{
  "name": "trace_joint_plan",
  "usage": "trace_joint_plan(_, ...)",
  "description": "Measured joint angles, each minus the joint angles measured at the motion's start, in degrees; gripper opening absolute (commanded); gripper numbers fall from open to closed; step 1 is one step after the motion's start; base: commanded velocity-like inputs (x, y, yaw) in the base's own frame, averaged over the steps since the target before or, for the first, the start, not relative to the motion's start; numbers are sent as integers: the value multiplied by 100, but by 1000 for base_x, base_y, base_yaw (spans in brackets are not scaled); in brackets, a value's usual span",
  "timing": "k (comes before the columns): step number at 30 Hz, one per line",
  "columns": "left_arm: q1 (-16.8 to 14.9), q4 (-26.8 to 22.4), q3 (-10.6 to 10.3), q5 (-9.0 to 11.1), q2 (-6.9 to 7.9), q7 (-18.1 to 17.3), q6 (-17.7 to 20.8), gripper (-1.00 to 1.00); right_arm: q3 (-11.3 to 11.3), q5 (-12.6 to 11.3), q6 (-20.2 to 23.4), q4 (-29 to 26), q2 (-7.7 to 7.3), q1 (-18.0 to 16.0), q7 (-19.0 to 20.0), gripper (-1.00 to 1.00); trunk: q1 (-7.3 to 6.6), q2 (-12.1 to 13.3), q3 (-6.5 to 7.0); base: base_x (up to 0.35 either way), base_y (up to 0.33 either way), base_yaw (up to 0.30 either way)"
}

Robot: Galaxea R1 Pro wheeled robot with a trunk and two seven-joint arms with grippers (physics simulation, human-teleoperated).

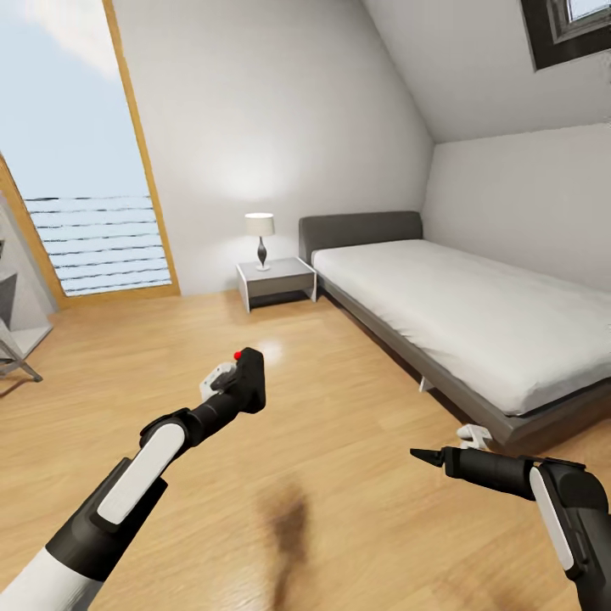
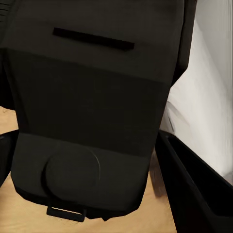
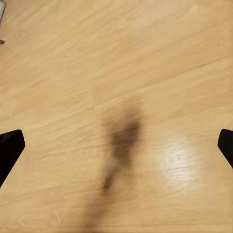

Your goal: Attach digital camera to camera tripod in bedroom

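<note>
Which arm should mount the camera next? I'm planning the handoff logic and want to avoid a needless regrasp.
Left. The left gripper already holds the digital camera raised over the floor. The right gripper is empty, its fingers apart above bare planks.

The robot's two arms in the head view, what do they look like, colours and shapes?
Both arms are rounded black tubes carrying elongated white panels. The left arm widens into a white shell near the picture's corner and narrows toward the left hand, which has a pale grey part. The right arm tapers to the black, pointed right hand. No cables or markings are visible.
</note>
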Motion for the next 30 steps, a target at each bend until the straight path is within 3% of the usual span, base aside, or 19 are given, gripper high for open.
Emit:
trace_joint_plan(18,1,22,9,36,5,-97,5,-100,-4,1,0,0,3,0,0,100,-46,24,399,0,0,0)
trace_joint_plan(21,3,26,9,246,11,-99,4,-100,-8,2,0,0,1,0,0,100,-92,105,457,0,0,0)
trace_joint_plan(22,1,32,20,571,25,-107,2,-100,-13,-1,0,0,0,0,0,100,-114,145,475,0,0,0)
trace_joint_plan(30,3,318,49,773,71,-108,13,-100,-14,-2,0,0,0,0,0,100,-290,466,619,0,0,0)
